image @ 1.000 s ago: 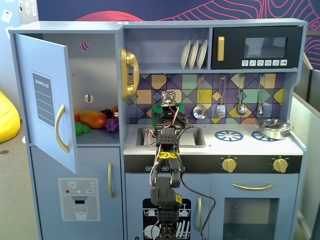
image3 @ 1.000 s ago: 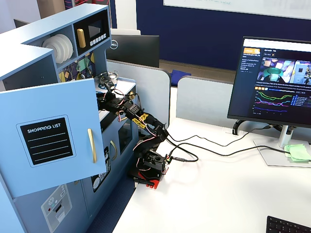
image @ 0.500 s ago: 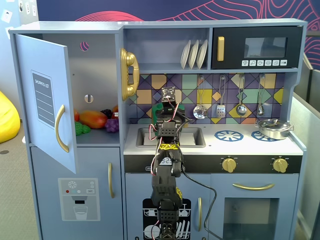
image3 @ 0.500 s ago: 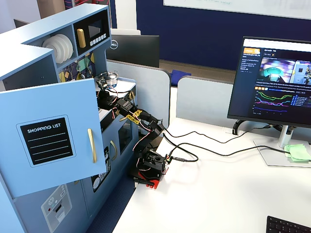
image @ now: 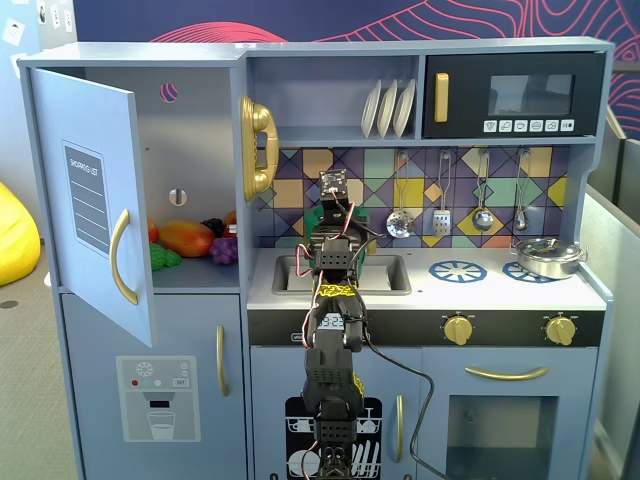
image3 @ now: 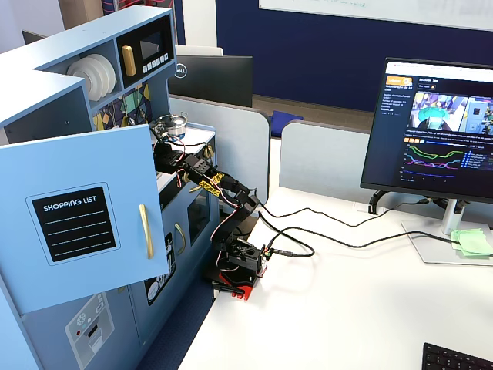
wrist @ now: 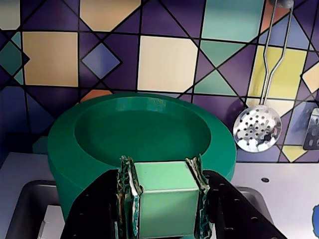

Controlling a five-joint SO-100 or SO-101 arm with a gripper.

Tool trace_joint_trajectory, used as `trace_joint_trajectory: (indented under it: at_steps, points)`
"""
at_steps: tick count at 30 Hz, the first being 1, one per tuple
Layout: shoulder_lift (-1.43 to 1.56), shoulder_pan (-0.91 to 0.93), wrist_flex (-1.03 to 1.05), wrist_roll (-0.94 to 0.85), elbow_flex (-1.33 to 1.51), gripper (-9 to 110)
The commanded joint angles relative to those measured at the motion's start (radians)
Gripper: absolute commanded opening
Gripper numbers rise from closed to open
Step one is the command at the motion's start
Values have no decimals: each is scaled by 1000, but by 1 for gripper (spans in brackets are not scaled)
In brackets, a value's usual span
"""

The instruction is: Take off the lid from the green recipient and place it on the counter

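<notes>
In the wrist view the dark green lid (wrist: 142, 132), a round disc with a raised rim, lies on top of the green recipient (wrist: 75, 181). The recipient stands in the sink (wrist: 27, 211). My gripper (wrist: 163, 169) is at the lid's near edge. It is shut on a light green square block (wrist: 164, 199) there, one finger on each side. In a fixed view my arm (image: 335, 300) reaches over the sink and hides most of the recipient.
A silver pan (image: 545, 257) sits on the right burner ring. Metal utensils hang on the tiled back wall; a skimmer (wrist: 255, 128) hangs just right of the recipient. The cupboard door (image: 95, 200) stands open at the left. The monitor and cables are on the desk (image3: 370, 293).
</notes>
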Motion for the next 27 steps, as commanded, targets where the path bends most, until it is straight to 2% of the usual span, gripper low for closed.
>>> trace_joint_trajectory:
  at_steps: [1,10,20,27]
  points:
    - [11,-21,-8,3,-75,0]
    - [34,48,20,-8,-216,0]
    - [61,333,38,-17,-232,0]
    - [69,414,-137,-21,-46,0]
